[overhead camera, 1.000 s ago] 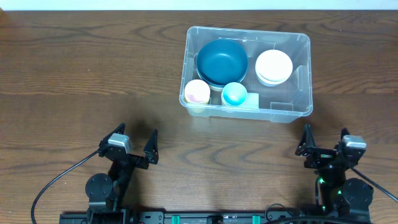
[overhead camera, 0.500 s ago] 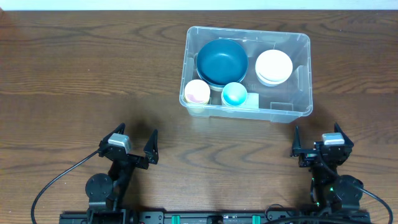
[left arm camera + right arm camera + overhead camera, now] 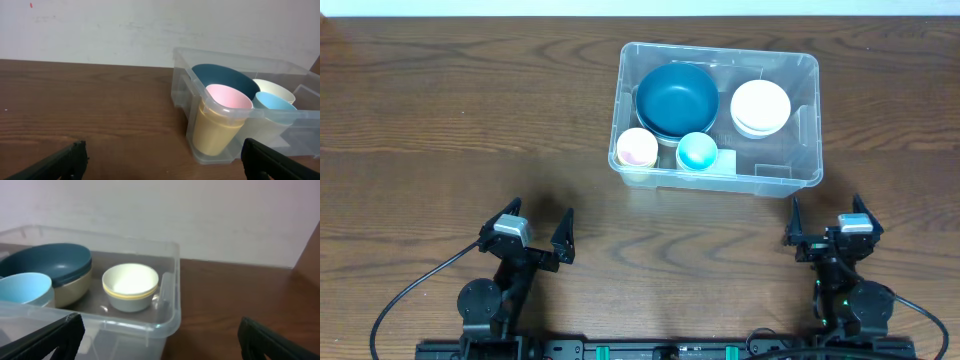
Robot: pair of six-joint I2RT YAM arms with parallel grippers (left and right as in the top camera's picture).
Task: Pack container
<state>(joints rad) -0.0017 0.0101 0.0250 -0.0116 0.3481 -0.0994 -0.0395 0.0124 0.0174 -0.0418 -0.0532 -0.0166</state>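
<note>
Overhead view: a large clear plastic rectangular bin with a rounded rim (image 3: 775,181) stands on the dark brown wooden table (image 3: 470,110), toward the far side and right of the middle. Inside it, a dark blue round bowl (image 3: 676,98) takes up the far left part. A white round bowl (image 3: 760,107) sits to the right of it, apart from it. Along the near wall stand a cup with a pink inside (image 3: 637,147), in the left corner, and a light blue cup (image 3: 697,151) just beside it, both close against the blue bowl.

The left pincer (image 3: 538,228) rests at the near edge of the table, left of the bin and well apart from it, spread wide with nothing between its jaws. The right pincer (image 3: 826,222) sits near the bin's near right corner without touching it, likewise wide and empty.

In the left wrist view the pink cup shows a pale yellow outside, close to the bin's corner wall. In the right wrist view the white bowl has a yellow band below its rim.
</note>
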